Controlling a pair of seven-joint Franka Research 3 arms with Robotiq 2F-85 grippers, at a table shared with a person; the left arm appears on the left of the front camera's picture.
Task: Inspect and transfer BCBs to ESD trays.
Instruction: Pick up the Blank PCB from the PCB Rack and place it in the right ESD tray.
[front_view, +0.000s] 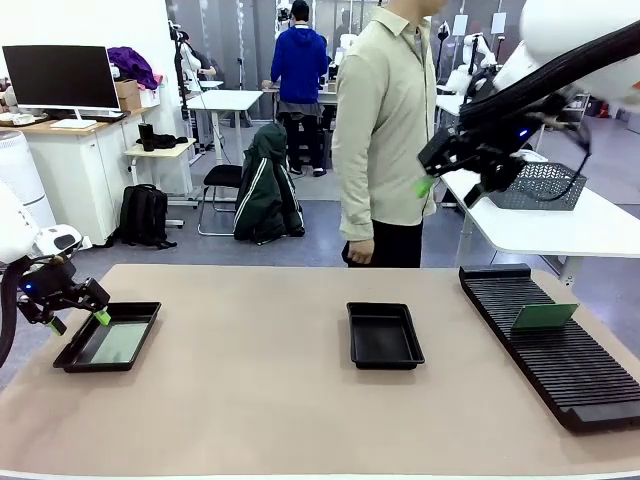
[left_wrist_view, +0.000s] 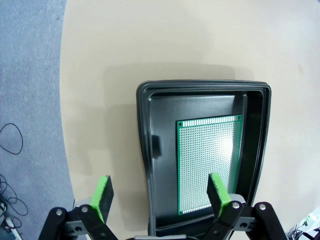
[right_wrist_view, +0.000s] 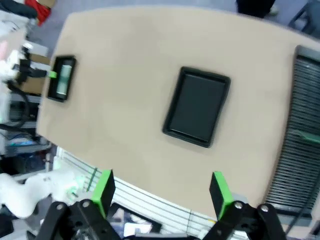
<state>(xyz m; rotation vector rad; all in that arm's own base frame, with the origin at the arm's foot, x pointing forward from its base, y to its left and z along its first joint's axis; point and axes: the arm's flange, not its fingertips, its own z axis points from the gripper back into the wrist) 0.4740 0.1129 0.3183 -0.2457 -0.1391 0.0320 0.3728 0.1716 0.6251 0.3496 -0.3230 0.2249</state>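
One black ESD tray (front_view: 70, 358) lies at the table's left with a green BCB (front_view: 115, 343) flat on its floor. My left gripper (front_view: 75, 308) hovers open over that tray's outer edge. In the left wrist view the gripper (left_wrist_view: 162, 197) straddles the tray's rim (left_wrist_view: 205, 87), one pad above the BCB (left_wrist_view: 209, 165). The second ESD tray (front_view: 385, 335) sits empty at the table's middle. Another BCB (front_view: 544, 317) stands in the slotted rack (front_view: 560, 360) on the right. My right gripper (front_view: 450, 185) is raised high at the right, open and empty, looking down on the middle tray (right_wrist_view: 197, 106).
A person (front_view: 385, 130) stands at the far side of the table, hands down. A grey mesh basket (front_view: 540, 185) rests on a white side table behind the rack. Bare table surface (front_view: 250, 370) spreads between the two trays.
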